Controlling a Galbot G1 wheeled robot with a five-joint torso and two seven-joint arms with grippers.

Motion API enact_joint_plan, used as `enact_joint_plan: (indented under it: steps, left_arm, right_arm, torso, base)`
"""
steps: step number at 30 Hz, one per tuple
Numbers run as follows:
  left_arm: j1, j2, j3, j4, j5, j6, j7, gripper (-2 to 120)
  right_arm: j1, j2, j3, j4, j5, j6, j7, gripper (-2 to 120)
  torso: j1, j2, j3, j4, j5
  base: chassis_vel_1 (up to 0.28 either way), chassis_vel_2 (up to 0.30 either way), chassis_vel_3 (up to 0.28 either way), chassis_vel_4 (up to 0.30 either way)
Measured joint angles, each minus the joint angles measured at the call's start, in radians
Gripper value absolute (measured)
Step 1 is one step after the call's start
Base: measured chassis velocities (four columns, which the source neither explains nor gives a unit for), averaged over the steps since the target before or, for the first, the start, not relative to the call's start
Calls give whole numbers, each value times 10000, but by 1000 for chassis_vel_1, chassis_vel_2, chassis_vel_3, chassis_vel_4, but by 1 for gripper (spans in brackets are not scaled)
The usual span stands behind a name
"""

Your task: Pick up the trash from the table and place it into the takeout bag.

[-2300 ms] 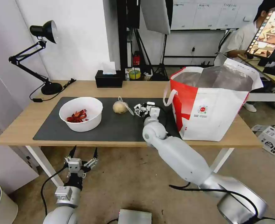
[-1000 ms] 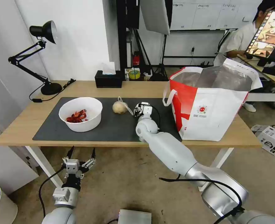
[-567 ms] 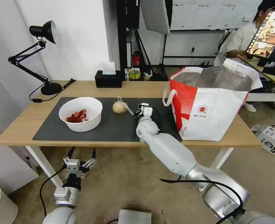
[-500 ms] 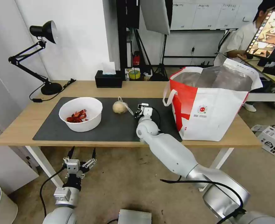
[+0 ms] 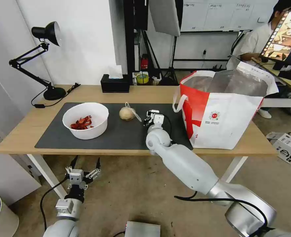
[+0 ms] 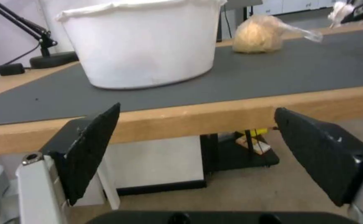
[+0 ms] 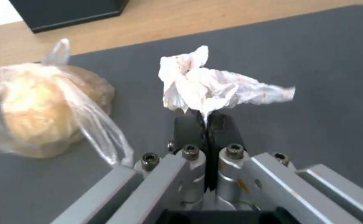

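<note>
On the table (image 5: pixel 145 93), my right gripper (image 5: pixel 149 116) is shut on the crumpled white tissue (image 7: pixel 214 88), pinched at its lower edge just above the dark grey mat (image 5: pixel 119 135). The beige lump in a clear bag (image 5: pixel 126 113) (image 7: pixel 40 109) lies on the mat just left of that gripper. Farther left stands the white bowl of red scraps (image 5: pixel 85 120) (image 6: pixel 140 40). The takeout bag (image 5: pixel 224 112) stands open at the table's right end, white with a red side panel. My left gripper (image 5: pixel 86 160) (image 6: pixel 197 109) hangs open below the table's front edge, holding nothing.
A black tissue box (image 5: pixel 115 84) sits at the table's back edge, also seen in the right wrist view (image 7: pixel 65 12). A black desk lamp (image 5: pixel 46 59) with its cord stands at the back left. The bagged beige lump lies between the bowl and my right arm.
My right gripper, open around the tissue 2.3 s ago, has shut on it and shifted slightly. My left arm has sunk a little.
</note>
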Motion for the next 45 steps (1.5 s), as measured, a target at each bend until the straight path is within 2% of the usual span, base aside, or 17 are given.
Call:
enact_joint_plan:
  steps: [4,17,28,39,45]
  left_arm:
    - [22,0,12,9,-8,-5,2,100]
    - [64,-9,-35,71,-9,-62,21,100]
    - [101,-80,-134,35,-10,-77,10,100]
    - [176,-55,-246,-58,-19,-54,-6,100]
    - [191,-66,-257,-85,-24,-50,-13,100]
  right_arm:
    - [78,-345,-44,673,215,-65,120,0]
    - [-293,-567,416,1890,145,-115,194,0]
    - [-46,-829,636,2673,121,-192,242,0]
    - [1336,-1123,1370,4151,621,-743,722,0]
    - [2183,-1536,1917,4252,1022,-1367,1260,0]
  torso:
    - [0,1,-1,-2,-1]
    - [-1,1,0,-1,-1]
    - [-1,1,-1,-1,0]
    - [-1,2,-1,0,-1]
    - [-2,2,0,1,-1]
  base:
    - [0,0,0,0]
    - [0,0,0,0]
    - [0,0,0,0]
    - [0,0,0,0]
    - [0,0,0,0]
